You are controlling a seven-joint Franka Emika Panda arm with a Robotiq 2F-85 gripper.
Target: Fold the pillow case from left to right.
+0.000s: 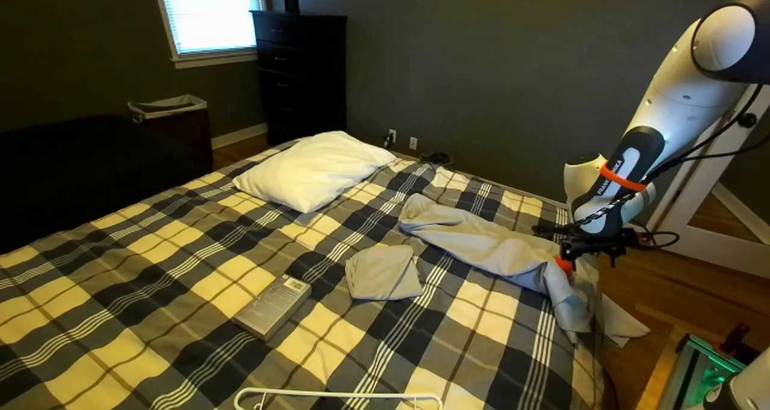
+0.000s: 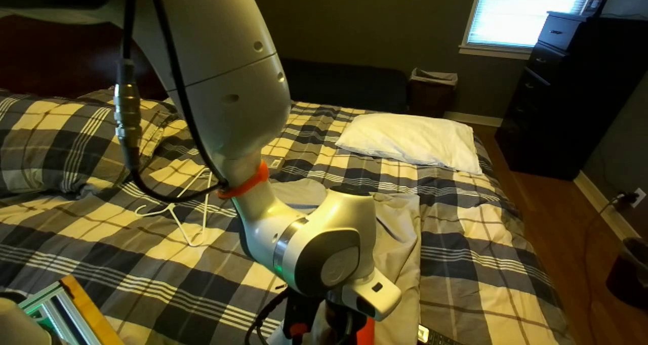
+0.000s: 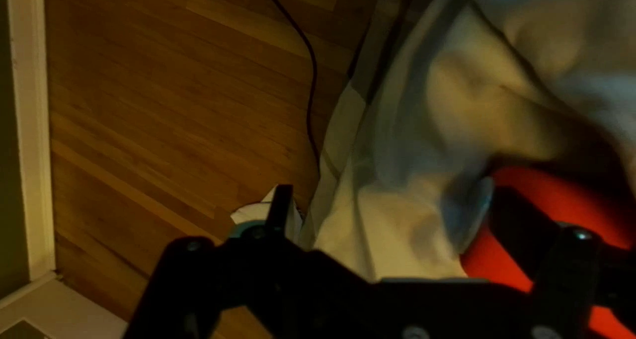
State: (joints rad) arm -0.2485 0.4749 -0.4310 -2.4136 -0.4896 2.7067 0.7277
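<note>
The pillow case [image 1: 481,238] is a wrinkled pale grey-beige cloth. In an exterior view it lies bunched lengthwise along the bed's edge, and its near end droops beside my gripper. It [image 2: 397,244] also shows behind the arm, partly hidden. In the wrist view its blurred folds [image 3: 397,224] lie between and beyond my fingers. My gripper [image 3: 387,214] is open, its fingers wide apart. One fold touches or overlaps the red object beneath one finger; I cannot tell which. In an exterior view the gripper [image 1: 571,263] is low over the cloth's near end, a red object at the cloth.
A folded grey cloth [image 1: 385,273], a boxed book [image 1: 274,306], a white hanger [image 1: 337,392] and a plump white pillow [image 1: 316,169] lie on the plaid bedspread [image 1: 150,266]. The bed's edge drops to the wooden floor [image 3: 174,105] beside the gripper. A black remote [image 2: 435,336] lies near the cloth.
</note>
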